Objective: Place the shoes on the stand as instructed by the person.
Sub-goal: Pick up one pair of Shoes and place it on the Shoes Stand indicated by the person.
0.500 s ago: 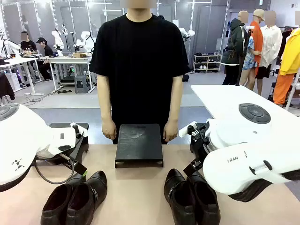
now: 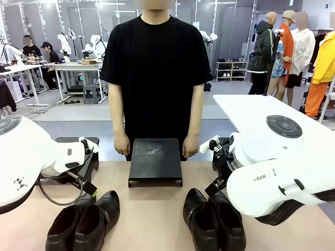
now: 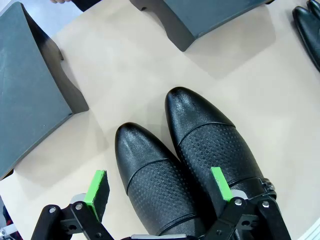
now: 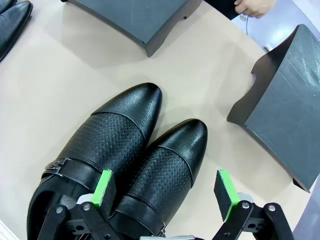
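Two pairs of shoes sit on the bench, both on the robot's side of the middle stand. The left pair lies to the near left of that stand. The two shoes are pressed side by side, their long axes slanting in toward the stand and their toes leading that way. The right pair mirrors it on the near right, again with toes angled in at the stand and heels toward the near edge.

The left gripper hangs over the left pair with its jaws spread wide and nothing in them. One green pad is above the bare bench beside the shoes, the other above the strapped shoe. The right gripper is just as wide and just as empty over the right pair, with one pad above a shoe and one off its side.

A second dark stand sits left of the middle stand, and a third sits to its right. The bench is bare between the toes and the middle stand. The person stands right behind that stand, one hand hanging off its left corner and the other hand off its right.
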{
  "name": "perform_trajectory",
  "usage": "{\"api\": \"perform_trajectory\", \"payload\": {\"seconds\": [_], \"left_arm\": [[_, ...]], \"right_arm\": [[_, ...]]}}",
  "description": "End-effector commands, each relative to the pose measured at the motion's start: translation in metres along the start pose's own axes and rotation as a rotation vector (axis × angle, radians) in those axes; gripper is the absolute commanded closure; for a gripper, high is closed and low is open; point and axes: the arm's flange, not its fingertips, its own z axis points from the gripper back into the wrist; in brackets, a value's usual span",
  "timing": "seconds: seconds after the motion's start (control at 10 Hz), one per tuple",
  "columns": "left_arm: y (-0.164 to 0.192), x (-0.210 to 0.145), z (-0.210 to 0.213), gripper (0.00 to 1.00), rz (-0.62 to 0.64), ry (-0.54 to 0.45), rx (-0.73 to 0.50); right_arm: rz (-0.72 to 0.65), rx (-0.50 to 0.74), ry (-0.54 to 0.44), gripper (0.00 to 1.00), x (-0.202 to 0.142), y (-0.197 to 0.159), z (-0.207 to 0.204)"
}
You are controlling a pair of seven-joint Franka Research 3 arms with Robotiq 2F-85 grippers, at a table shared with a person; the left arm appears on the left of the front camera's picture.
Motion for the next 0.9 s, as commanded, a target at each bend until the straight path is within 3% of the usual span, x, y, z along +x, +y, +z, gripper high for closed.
{"api": "perform_trajectory", "payload": {"seconds": [0.0,0.5,0.8], "left_arm": [[0.0,0.0,0.0,0.0,0.0,0.0,0.0],[0.0,0.0,0.0,0.0,0.0,0.0,0.0],[0.018,0.023,0.04,0.0,-0.011,0.008,-0.057]], "right_arm": [[-0.001,0.0,0.0,0.0,0.0,0.0,0.0],[0.0,0.0,0.0,0.0,0.0,0.0,0.0],[-0.035,0.092,-0.003,0.0,0.024,-0.018,0.036]]}}
